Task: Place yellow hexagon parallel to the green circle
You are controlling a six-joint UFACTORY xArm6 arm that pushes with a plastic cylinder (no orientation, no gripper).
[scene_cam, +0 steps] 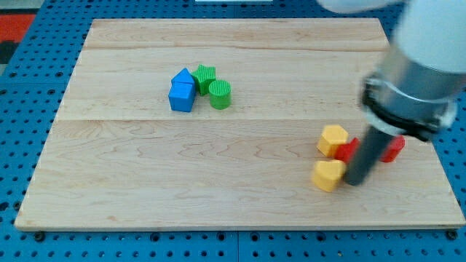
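Wooden board (pixel 240 196) large, pale, blocks in two clusters well apart.

Arm ends in bare rod: no jaws to spread or pinch.

My tip (pixel 356 180) at the view's right, touching yellow heart (pixel 328 175), red blocks (pixel 394 148) just behind rod.

Yellow hexagon (pixel 333 139) just above heart, beside tip.

Green circle (pixel 220 94) far to the view's upper left, touching green star (pixel 205 76), beside blue blocks (pixel 182 91).

Risks, judged: push drags heart or red along; hexagon slips off rod on long slide; arrival knocks green circle.

- On the table (pixel 145 175), a cylinder (pixel 220 94), star (pixel 205 74) and two more blocks (pixel 182 91) cluster toward the view's upper left.
- My tip (pixel 355 180) stands at the lower right, a hexagon (pixel 333 139) just above-left, another block (pixel 328 175) just left.
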